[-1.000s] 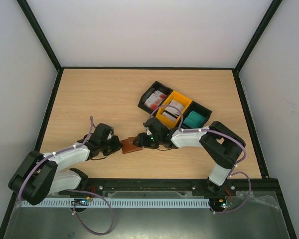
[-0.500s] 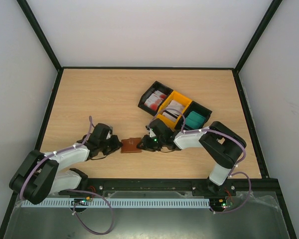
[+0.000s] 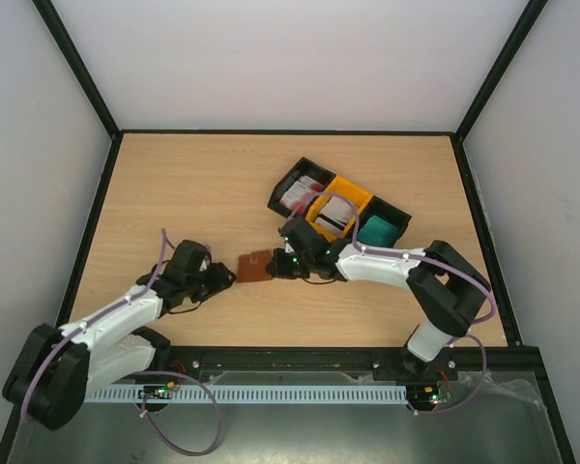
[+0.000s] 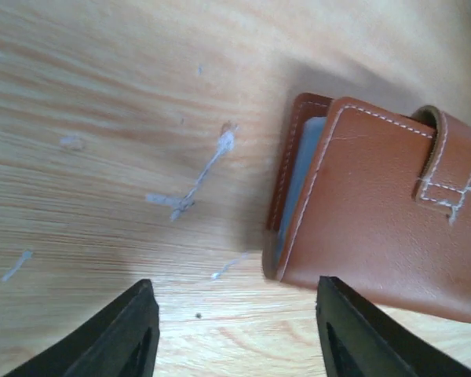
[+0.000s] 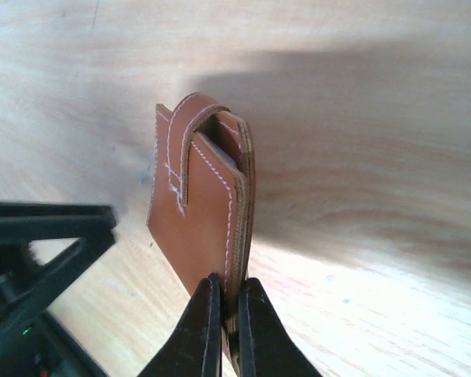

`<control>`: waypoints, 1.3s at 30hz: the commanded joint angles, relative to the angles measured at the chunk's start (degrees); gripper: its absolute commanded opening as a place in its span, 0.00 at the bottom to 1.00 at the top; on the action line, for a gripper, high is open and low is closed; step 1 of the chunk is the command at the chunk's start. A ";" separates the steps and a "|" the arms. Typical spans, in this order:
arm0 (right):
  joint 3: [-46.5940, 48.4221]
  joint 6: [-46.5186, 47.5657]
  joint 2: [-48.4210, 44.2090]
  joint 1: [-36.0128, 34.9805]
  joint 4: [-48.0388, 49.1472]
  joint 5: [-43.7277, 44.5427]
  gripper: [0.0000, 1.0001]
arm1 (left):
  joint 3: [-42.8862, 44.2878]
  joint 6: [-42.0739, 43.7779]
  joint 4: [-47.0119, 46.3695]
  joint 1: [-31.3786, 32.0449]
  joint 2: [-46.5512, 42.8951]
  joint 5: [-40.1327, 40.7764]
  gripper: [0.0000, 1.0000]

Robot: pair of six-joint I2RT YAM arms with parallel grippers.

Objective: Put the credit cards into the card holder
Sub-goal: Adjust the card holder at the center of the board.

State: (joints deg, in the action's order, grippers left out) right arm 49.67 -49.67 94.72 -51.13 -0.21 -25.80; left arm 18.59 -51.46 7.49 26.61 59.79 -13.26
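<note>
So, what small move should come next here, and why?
Probably bring the left gripper toward the card holder and take its free edge. The right gripper is shut on one edge, the holder is folded shut under its tab, and the left jaws stand open, apart from it.

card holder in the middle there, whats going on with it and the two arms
The right gripper is shut on one edge of the brown card holder and holds it up over the table. The left gripper is open just beside the holder and is not touching it. The credit cards lie in stacks in the three-compartment tray behind the right arm. Neither gripper holds a card.
</note>
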 commanded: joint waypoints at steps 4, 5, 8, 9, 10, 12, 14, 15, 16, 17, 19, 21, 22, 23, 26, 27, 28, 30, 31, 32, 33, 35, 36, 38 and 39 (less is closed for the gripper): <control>13.27 11.22 -4.76 -0.44 -32.97 25.32 0.02 | 13.71 3.41 12.25 -0.51 -7.04 7.86 0.62; 14.68 11.39 -5.23 -0.60 -36.30 28.46 0.02 | 15.39 3.58 12.97 -0.70 -7.23 8.70 0.62; 18.19 10.81 -6.07 -1.66 -45.12 37.22 0.02 | 19.45 4.27 15.06 -1.30 -7.88 11.07 0.63; 19.17 10.25 -6.17 -2.24 -47.92 40.16 0.02 | 21.02 4.57 15.56 -1.64 -8.11 11.60 0.64; 20.13 9.43 -6.15 -2.69 -50.97 43.16 0.02 | 21.77 4.98 15.93 -2.03 -8.44 11.79 0.64; 21.87 7.19 -5.69 -3.72 -56.77 48.68 0.02 | 23.99 6.10 16.60 -2.97 -8.87 11.65 0.65; 23.12 5.48 -4.69 -4.85 -61.75 52.98 0.02 | 25.79 7.20 17.90 -4.16 -9.01 11.15 0.65; 23.70 4.63 -4.01 -5.55 -63.94 54.47 0.02 | 26.74 7.88 18.43 -4.73 -9.02 10.82 0.65; 24.22 3.90 -3.19 -6.27 -65.82 55.71 0.02 | 27.59 8.42 19.04 -5.33 -8.99 10.46 0.65; 24.63 3.15 -2.30 -7.37 -68.15 57.11 0.02 | 28.40 9.08 19.68 -5.99 -9.06 10.07 0.66; 25.23 1.63 0.39 -9.75 -71.05 58.98 0.02 | 29.58 9.98 20.84 -6.94 -9.17 9.56 0.66; 25.99 -0.05 4.29 -12.37 -72.95 60.35 0.02 | 30.71 10.83 21.76 -7.98 -9.58 8.49 0.66; 26.52 -0.54 6.21 -13.54 -73.36 60.90 0.02 | 31.12 11.05 22.24 -8.37 -9.72 8.17 0.66; 27.51 -0.74 8.11 -14.77 -73.53 61.14 0.02 | 31.54 11.22 22.65 -8.79 -9.92 7.97 0.66; 32.64 -0.65 13.77 -18.08 -73.28 59.77 0.02 | 33.15 11.96 24.19 -9.85 -10.57 7.90 0.66; 34.77 0.21 15.12 -19.13 -72.37 58.10 0.07 | 33.76 12.25 24.76 -10.17 -10.72 7.89 0.66; 36.86 1.99 15.70 -20.17 -70.39 55.84 0.17 | 34.38 12.70 25.19 -10.44 -10.81 7.89 0.66; 39.47 4.19 14.68 -21.33 -63.18 48.20 0.37 | 35.70 13.69 26.09 -10.92 -10.76 7.89 0.67; 39.62 5.03 13.37 -21.36 -59.16 44.08 0.46 | 36.24 14.34 26.40 -11.02 -10.75 7.85 0.69; 39.22 5.54 11.86 -21.37 -55.51 40.59 0.54 | 36.66 15.12 26.53 -11.02 -10.67 7.47 0.72; 38.52 5.82 10.19 -21.30 -51.92 38.11 0.60 | 36.95 16.04 26.55 -11.03 -10.74 6.83 0.76; 37.00 5.85 6.71 -21.11 -46.76 34.72 0.67 | 37.29 17.79 25.75 -11.13 -11.30 5.17 0.86; 35.96 5.62 5.49 -20.67 -44.76 33.66 0.69 | 37.28 18.10 25.27 -11.24 -11.93 4.98 0.91; 32.57 4.67 3.10 -19.09 -41.87 32.58 0.70 | 37.06 18.28 24.04 -11.56 -13.01 4.82 0.99; 30.40 4.11 1.77 -17.90 -40.75 32.60 0.70 | 36.93 18.37 23.35 -11.67 -13.41 4.66 0.99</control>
State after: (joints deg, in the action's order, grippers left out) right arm 85.25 -44.60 101.73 -71.96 -49.89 11.60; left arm 54.52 -35.38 32.10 15.64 48.58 -6.63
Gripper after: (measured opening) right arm 0.695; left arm 0.969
